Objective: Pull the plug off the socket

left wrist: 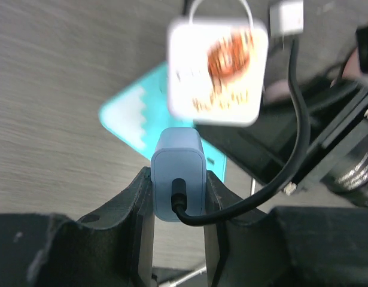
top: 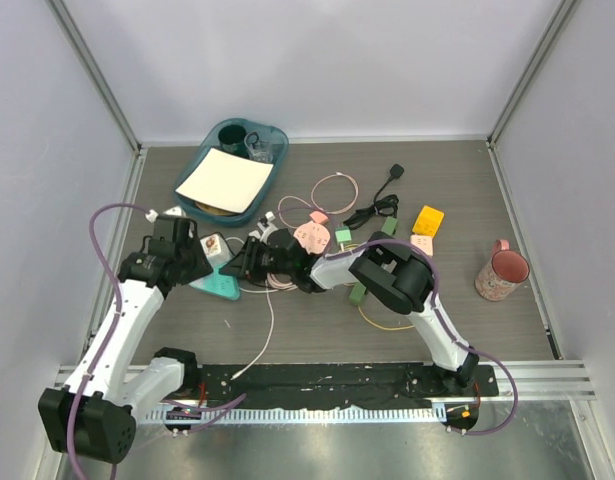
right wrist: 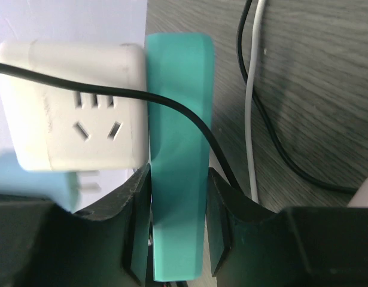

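top external view shows a grey wood-grain surface (top: 467,180) boxed in by plain white walls (top: 317,60) and metal corner posts (top: 99,80). the small light-blue rounded plastic plug (left wrist: 176,158), trailing a black cable (left wrist: 303,131), is clenched in the left end effector (left wrist: 179,185), just beside the white cube socket (right wrist: 70,107). the right end effector (right wrist: 178,179) is grasping the flat teal power strip (right wrist: 178,101) next to that cube.

Desk (top: 547,200), grey-brown wood-grain top, enclosed by plain pale back wall (top: 317,60), left wall (top: 37,150) and right wall (top: 587,150), aluminium posts (top: 97,75) at rear corners, silver rail (top: 547,375) along near edge, evenly lit.
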`<control>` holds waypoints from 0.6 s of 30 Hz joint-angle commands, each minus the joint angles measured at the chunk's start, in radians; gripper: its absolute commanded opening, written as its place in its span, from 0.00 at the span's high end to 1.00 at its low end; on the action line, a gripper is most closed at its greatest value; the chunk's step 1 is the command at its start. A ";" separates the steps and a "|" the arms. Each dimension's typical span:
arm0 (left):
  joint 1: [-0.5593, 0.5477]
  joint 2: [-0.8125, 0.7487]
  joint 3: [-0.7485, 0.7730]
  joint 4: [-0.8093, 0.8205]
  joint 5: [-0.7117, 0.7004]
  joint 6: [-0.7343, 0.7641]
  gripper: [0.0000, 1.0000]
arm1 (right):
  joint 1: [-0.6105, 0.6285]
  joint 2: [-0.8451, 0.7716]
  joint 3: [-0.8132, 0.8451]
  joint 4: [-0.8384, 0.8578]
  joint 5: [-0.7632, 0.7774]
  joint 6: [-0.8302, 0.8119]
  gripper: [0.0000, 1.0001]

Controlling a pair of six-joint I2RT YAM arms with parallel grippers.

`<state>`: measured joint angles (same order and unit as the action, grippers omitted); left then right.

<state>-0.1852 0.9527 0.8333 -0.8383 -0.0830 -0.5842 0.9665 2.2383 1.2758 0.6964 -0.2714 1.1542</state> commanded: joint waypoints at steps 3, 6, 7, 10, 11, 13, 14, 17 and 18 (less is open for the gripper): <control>0.021 0.069 0.116 0.033 -0.147 0.113 1.00 | 0.005 -0.051 0.022 -0.195 0.046 -0.160 0.99; 0.021 0.075 0.116 0.033 -0.146 0.115 1.00 | 0.005 -0.045 0.016 -0.111 0.008 -0.116 0.99; 0.021 0.067 0.109 0.045 -0.156 0.100 1.00 | 0.005 -0.045 0.016 -0.100 0.000 -0.105 0.99; 0.035 0.073 0.119 0.035 -0.227 0.066 1.00 | 0.001 -0.046 0.000 -0.060 -0.008 -0.073 0.99; 0.062 0.081 0.124 0.028 -0.241 0.060 1.00 | 0.001 -0.052 -0.004 -0.063 0.001 -0.073 0.99; 0.105 0.110 0.141 0.001 -0.244 0.035 1.00 | -0.005 -0.055 -0.024 -0.064 0.005 -0.071 0.99; 0.154 0.113 0.141 0.004 -0.226 0.021 1.00 | -0.006 -0.054 -0.030 -0.054 0.000 -0.068 0.99; 0.249 0.118 0.118 0.039 -0.175 0.000 1.00 | -0.015 -0.055 -0.056 -0.028 -0.011 -0.051 0.99; 0.263 0.123 0.109 0.059 -0.169 -0.002 1.00 | -0.017 -0.060 -0.064 -0.026 -0.012 -0.050 0.99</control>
<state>-0.0082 1.0740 0.9333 -0.8337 -0.2630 -0.5442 0.9600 2.2204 1.2530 0.6678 -0.2867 1.1133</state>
